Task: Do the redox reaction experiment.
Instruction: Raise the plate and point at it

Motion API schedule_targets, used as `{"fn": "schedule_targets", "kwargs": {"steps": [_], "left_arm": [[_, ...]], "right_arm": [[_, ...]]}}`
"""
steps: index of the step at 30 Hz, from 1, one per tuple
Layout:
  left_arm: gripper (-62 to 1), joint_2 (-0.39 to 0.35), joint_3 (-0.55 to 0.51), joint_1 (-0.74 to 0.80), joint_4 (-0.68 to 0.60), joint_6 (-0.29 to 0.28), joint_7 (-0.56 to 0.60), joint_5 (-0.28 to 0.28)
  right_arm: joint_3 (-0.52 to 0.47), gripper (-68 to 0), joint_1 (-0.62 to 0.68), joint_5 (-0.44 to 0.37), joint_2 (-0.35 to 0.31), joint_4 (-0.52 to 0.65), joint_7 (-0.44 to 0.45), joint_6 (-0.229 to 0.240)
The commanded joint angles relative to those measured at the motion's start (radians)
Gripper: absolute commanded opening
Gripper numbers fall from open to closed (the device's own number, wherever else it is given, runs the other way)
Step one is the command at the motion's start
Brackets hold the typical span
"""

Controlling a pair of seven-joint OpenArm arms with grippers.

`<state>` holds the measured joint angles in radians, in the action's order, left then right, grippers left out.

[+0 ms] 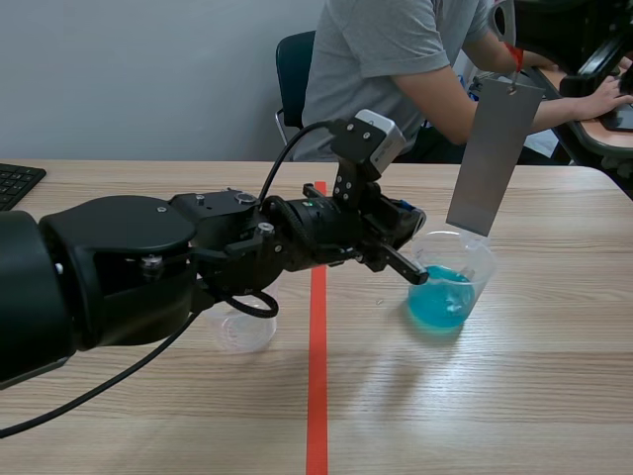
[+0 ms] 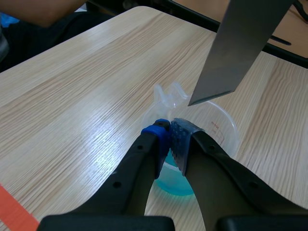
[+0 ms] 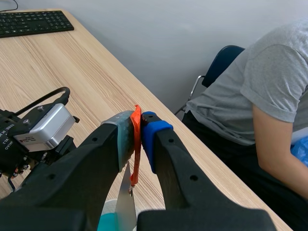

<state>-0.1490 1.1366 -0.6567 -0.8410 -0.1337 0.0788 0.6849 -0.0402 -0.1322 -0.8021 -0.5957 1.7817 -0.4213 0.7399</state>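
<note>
Keyboard (image 1: 15,183) sits at the desk's far-left corner, not involved. A small clear dish (image 1: 242,332) sits just left of the red tape line (image 1: 316,346), about midway between the near and far edges and partly under the left arm. The left gripper (image 2: 172,137) reaches across the tape, and its pads look pinched together by the near rim of the plastic beaker (image 1: 450,287), so I read it as closed but not holding the beaker. The beaker stands on the desk's right half, part-filled with blue liquid (image 1: 440,297). A grey metal plate (image 1: 493,148) hangs above its far rim, with the lower edge just over the rim and not in the liquid yet. The right gripper (image 3: 138,126) is clamped on the orange strap (image 3: 134,168) that carries the plate. A person (image 1: 396,59) sits beyond the far edge. Step in hand looks like plate positioned for dipping. Next move as I judge it: lower the plate straight down inside the rim, keep its corner off the wall, and keep the left gripper off the beaker so it doesn't tip
</note>
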Motion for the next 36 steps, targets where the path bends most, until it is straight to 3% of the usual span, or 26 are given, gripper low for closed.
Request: {"fn": "schedule_targets", "kwargs": {"steps": [1,36], "left_arm": [[-57.3,0.021,-0.002,-0.014,-0.017,-0.007,0.007,0.003],[-57.3,0.008,-0.003,-0.011,-0.018,-0.018,0.01,0.003]], "right_arm": [[-0.016,-66.0,-0.012,-0.014,-0.016,0.018,0.015,0.006],[-0.016,-66.0,-0.012,-0.015,-0.016,0.018,0.015,0.006]]}}
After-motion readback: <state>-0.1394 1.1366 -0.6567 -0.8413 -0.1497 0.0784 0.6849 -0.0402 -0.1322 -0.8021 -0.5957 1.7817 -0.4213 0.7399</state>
